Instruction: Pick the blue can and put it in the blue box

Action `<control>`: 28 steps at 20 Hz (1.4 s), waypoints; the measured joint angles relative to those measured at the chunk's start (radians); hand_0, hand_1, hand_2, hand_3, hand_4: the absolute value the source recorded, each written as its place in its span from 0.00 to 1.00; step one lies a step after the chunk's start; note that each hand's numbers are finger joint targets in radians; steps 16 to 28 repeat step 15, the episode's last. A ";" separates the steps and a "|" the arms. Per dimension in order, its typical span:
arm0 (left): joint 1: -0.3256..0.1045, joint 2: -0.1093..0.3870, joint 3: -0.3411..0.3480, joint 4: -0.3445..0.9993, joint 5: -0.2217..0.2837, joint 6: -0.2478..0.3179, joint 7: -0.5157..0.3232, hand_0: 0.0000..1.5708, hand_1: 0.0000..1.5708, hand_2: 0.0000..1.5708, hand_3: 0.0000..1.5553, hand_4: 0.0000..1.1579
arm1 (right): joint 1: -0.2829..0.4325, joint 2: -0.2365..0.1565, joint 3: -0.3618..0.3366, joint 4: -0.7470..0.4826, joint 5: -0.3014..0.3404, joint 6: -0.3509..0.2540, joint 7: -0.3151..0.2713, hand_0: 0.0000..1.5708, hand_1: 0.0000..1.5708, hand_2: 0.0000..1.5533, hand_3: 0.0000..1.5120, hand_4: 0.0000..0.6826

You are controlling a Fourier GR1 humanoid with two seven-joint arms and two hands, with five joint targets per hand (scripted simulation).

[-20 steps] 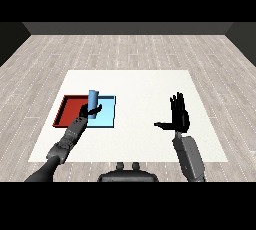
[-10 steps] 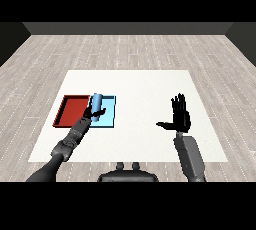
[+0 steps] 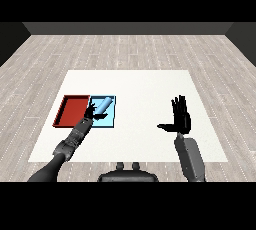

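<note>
The left hand (image 3: 91, 111) reaches in over the near-left part of the light blue tray (image 3: 111, 122), its black fingers spread beside the lower end of the light blue cylindrical can (image 3: 103, 106). From this view I cannot tell whether those fingers touch the can or stand just clear of it. The can lies tilted inside the blue tray, its upper end pointing away and to the right, so by the look of it the placing is all but done. Just left of that tray, touching it along one edge, sits the flat red tray (image 3: 73, 110). Both trays rest on the white counter (image 3: 140, 89). Well apart, over the right side of the counter, the right hand (image 3: 180, 119) hangs with its fingers straight and upright and its thumb out to the side, holding nothing.

The risk I see is in pulling back: if a finger catches the can as the left hand lifts away, the can, lying on its round side, could roll toward the tray's wall or be dragged over the low edge toward the red tray.
</note>
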 measured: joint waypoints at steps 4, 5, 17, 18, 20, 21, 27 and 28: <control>0.038 -0.004 0.067 -0.064 0.058 0.113 -0.111 0.00 0.00 0.00 0.00 0.00 | -0.024 0.016 -0.001 0.006 -0.005 -0.006 0.005 0.00 0.00 0.00 0.00 0.00; 0.042 -0.001 0.082 -0.094 0.070 0.140 -0.153 0.00 0.00 0.00 0.00 0.00 | -0.014 0.014 -0.004 -0.005 -0.011 -0.001 0.004 0.00 0.00 0.00 0.00 0.00; 0.198 -0.034 0.124 -0.493 0.157 -0.004 -0.580 0.00 0.00 0.00 0.00 0.00 | 0.006 -0.002 0.008 -0.036 0.009 -0.004 0.033 0.00 0.00 0.00 0.00 0.00; 0.198 -0.034 0.124 -0.493 0.157 -0.004 -0.580 0.00 0.00 0.00 0.00 0.00 | 0.006 -0.002 0.008 -0.036 0.009 -0.004 0.033 0.00 0.00 0.00 0.00 0.00; 0.198 -0.034 0.124 -0.493 0.157 -0.004 -0.580 0.00 0.00 0.00 0.00 0.00 | 0.006 -0.002 0.008 -0.036 0.009 -0.004 0.033 0.00 0.00 0.00 0.00 0.00; 0.198 -0.034 0.124 -0.493 0.157 -0.004 -0.580 0.00 0.00 0.00 0.00 0.00 | 0.006 -0.002 0.008 -0.036 0.009 -0.004 0.033 0.00 0.00 0.00 0.00 0.00; 0.198 -0.034 0.124 -0.493 0.157 -0.004 -0.580 0.00 0.00 0.00 0.00 0.00 | 0.006 -0.002 0.008 -0.036 0.009 -0.004 0.033 0.00 0.00 0.00 0.00 0.00; 0.198 -0.034 0.124 -0.493 0.157 -0.004 -0.580 0.00 0.00 0.00 0.00 0.00 | 0.006 -0.002 0.008 -0.036 0.009 -0.004 0.033 0.00 0.00 0.00 0.00 0.00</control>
